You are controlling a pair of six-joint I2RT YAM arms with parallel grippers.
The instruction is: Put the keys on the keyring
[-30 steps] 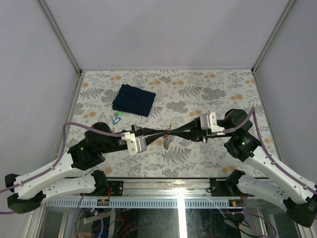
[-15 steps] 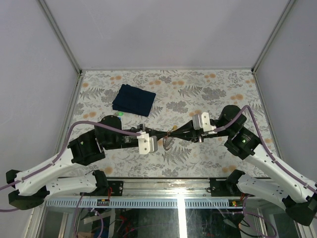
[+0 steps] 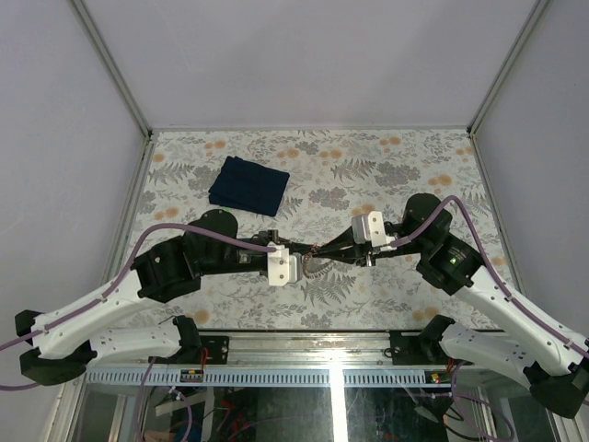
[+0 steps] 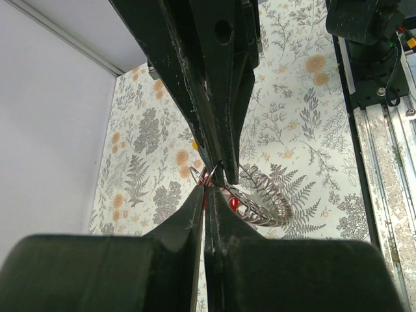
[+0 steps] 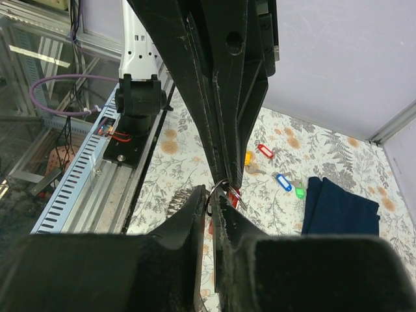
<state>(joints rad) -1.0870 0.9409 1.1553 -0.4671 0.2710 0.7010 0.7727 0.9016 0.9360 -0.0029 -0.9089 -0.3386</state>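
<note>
Jaws of left gripper (image 4: pixel 205 190) clench keyring (image 4: pixel 211 172), those of right gripper (image 5: pixel 211 195) grasp red key (image 4: pixel 233 203).

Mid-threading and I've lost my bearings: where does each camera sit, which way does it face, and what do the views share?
Top external: above and behind the robot, looking down on the table; both arms show, left gripper and right gripper tip to tip.
Left wrist: on the left arm, facing the right arm; own fingers fill the bottom.
Right wrist: mirrored, facing the left arm, loose keys and cloth beyond; own fingers at bottom.
Shared: both wrist views show the keyring between the tips.
</note>
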